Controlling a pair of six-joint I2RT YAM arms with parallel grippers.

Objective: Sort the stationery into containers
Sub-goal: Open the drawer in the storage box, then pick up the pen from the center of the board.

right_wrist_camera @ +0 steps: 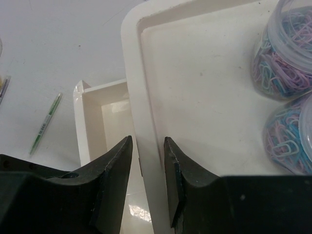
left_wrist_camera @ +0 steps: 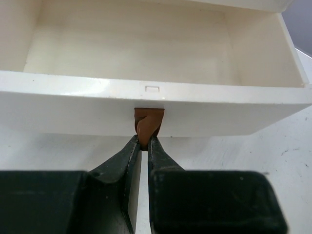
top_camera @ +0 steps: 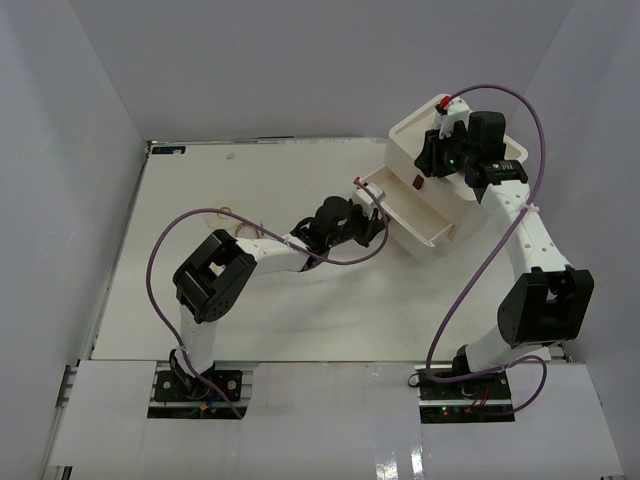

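White drawer box [right_wrist_camera: 129, 73], gripped by the left tool.
The left tool [left_wrist_camera: 145, 141] is clenched on the brown handle [left_wrist_camera: 148, 117] of the open drawer [left_wrist_camera: 73, 102]. The right tool [right_wrist_camera: 147, 142] straddles the box's top rim. Clip-filled jars [right_wrist_camera: 285, 46] stand in the box's top tray, and a green pen [right_wrist_camera: 45, 124] lies on the tabletop [right_wrist_camera: 48, 48] beside the box.

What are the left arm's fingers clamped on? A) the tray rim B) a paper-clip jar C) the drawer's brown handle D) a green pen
C: the left wrist view shows the left fingers pinched on the brown handle at the front of the open drawer.
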